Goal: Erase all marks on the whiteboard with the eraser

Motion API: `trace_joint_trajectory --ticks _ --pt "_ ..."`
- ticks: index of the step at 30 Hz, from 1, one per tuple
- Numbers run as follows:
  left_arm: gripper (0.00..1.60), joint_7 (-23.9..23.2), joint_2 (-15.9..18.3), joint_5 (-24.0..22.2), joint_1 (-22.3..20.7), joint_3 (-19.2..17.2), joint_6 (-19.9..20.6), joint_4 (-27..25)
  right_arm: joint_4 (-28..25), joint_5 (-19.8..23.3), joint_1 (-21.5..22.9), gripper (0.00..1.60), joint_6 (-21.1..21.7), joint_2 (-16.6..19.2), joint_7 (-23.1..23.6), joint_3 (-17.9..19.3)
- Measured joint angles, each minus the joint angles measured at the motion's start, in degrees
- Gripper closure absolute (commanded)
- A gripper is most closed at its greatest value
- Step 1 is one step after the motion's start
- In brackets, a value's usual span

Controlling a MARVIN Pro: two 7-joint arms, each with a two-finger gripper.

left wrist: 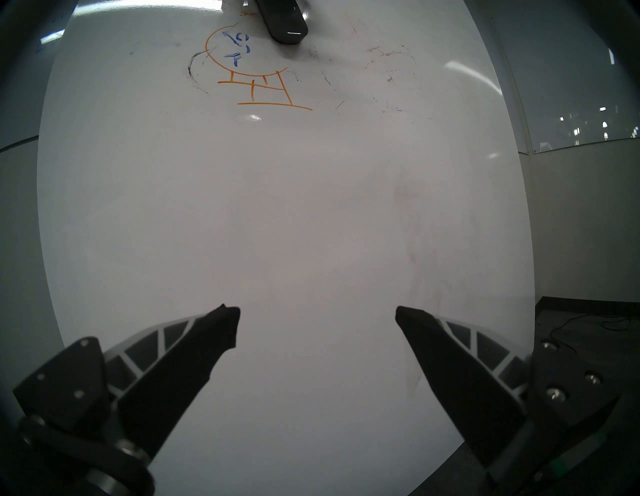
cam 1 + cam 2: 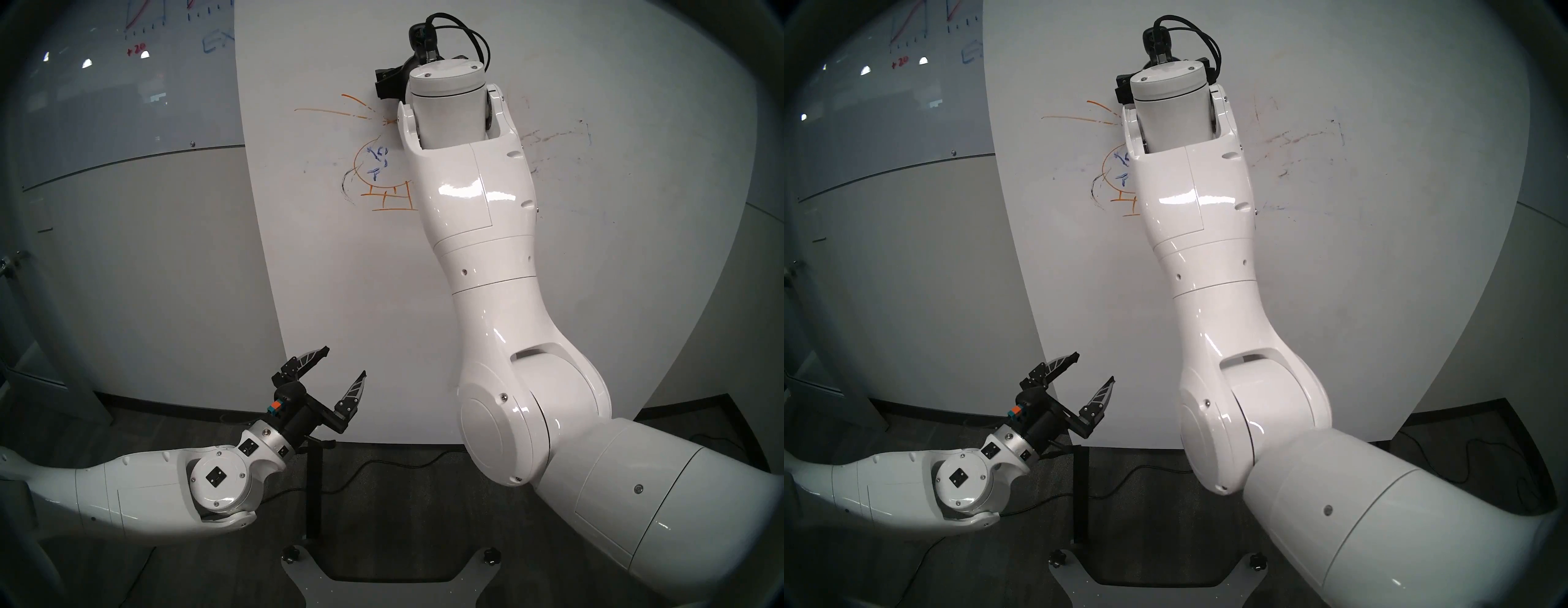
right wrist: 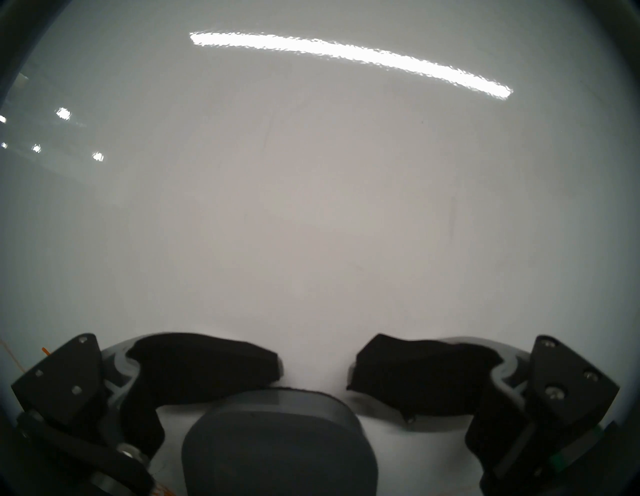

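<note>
The right gripper (image 3: 315, 367) is spread wide. The eraser (image 3: 277, 443) sits between its two fingers, and they do not seem to squeeze it. The eraser sits flat against the whiteboard (image 2: 360, 276), just above the orange helicopter (image 1: 252, 90).

The eraser looks small and light, with a hard smooth grey back and rounded ends. That back may be slippery. I think the best place to hold it is across its two long sides, near the middle, so it does not twist when it rubs.

The right arm (image 2: 488, 254) reaches high up, with its hand pointing at the board. It hides part of the drawing.

Lots is left to wipe: the orange lines, the little blue figure (image 1: 237, 57), the black scribbles (image 1: 190, 67) and the pale red smudges (image 2: 547, 138).

Low down, the left gripper (image 2: 344, 361) is wide open and holds nothing. It points at a clean bit of the board
</note>
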Motion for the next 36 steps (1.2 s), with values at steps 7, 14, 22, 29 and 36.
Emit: trace_joint_trajectory --ticks 7,14,22,29,36 --pt "0.0 0.0 0.0 0.0 0.0 0.0 0.0 0.0 -1.07 0.0 -0.51 0.0 0.22 0.0 0.4 0.01" --pt "0.0 0.0 -0.01 0.0 0.0 0.0 0.0 0.0 -2.3 0.0 -1.1 0.0 0.48 -0.03 0.76 -0.01" --pt "0.0 0.0 -0.01 0.0 0.0 0.0 0.0 0.0 -4.24 -0.01 -1.88 0.0 0.93 -0.05 1.21 -0.04" --pt "0.0 0.0 -0.01 0.0 0.0 0.0 0.01 0.0 -6.23 -0.15 -2.26 0.0 1.18 0.06 1.41 0.0" --pt "0.0 0.0 -0.01 0.0 0.0 0.01 0.01 0.02 -10.18 -0.49 -2.8 0.0 1.72 0.61 1.49 0.58"
